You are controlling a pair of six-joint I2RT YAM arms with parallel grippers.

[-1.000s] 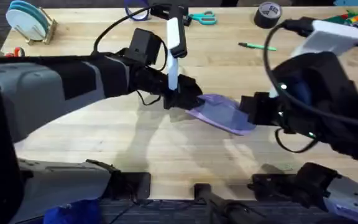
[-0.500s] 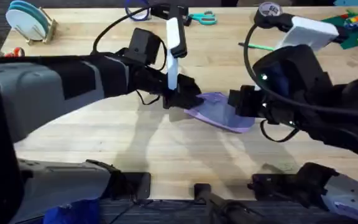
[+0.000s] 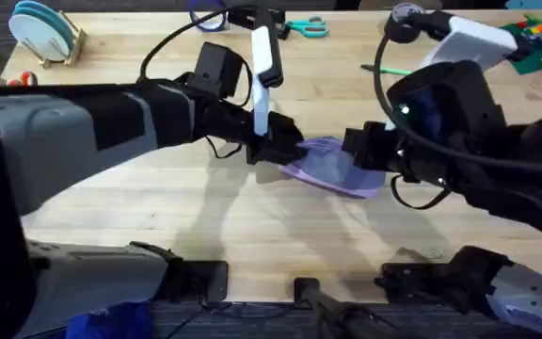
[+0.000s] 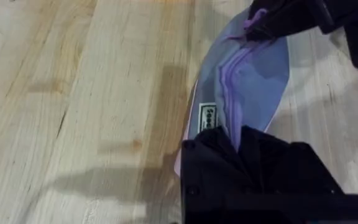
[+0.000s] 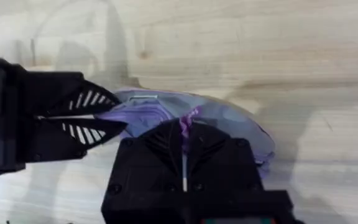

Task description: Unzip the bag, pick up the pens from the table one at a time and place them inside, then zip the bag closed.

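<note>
On table [image 3: 205,226], bag [image 3: 332,165] between end effectors

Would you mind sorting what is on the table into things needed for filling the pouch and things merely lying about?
Belonging to the job:
bag, held at one end and by the zipper pull
green pen
left gripper
right gripper

Just lying about:
teal-handled scissors
roll of tape
blue plates in a rack

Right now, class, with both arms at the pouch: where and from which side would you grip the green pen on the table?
Grip the green pen at mid-shaft, coming straight down from above, jaws set across its length. It lies flat on the table and is slim, so probably only its long sides offer purchase.
</note>
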